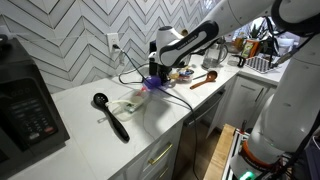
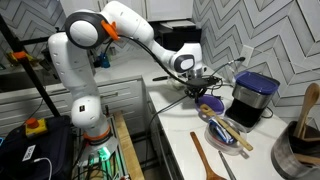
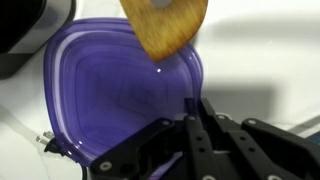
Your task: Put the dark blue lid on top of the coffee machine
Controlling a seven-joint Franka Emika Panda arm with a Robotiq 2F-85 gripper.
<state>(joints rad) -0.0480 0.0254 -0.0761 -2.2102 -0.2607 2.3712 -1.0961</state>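
Note:
The dark blue lid (image 3: 105, 90) is a purple-blue rounded plastic lid that fills the left of the wrist view, just over the white counter. It shows as a small purple patch under the gripper in an exterior view (image 1: 152, 84). My gripper (image 3: 190, 108) is shut on the lid's right rim; it also shows in both exterior views (image 1: 156, 76) (image 2: 198, 86). The coffee machine (image 2: 250, 105) is a black box standing to the right of the gripper, apart from it, and its top looks blue-purple there. The arm hides it in the other exterior view.
A black long-handled ladle (image 1: 112, 118) lies on the white counter (image 1: 90, 140). A black microwave (image 1: 25, 110) stands at the left. Wooden spoons (image 2: 225, 135) lie close by, and one spoon head (image 3: 165, 25) overlaps the lid's far edge. A black cord (image 1: 135, 68) runs to the wall.

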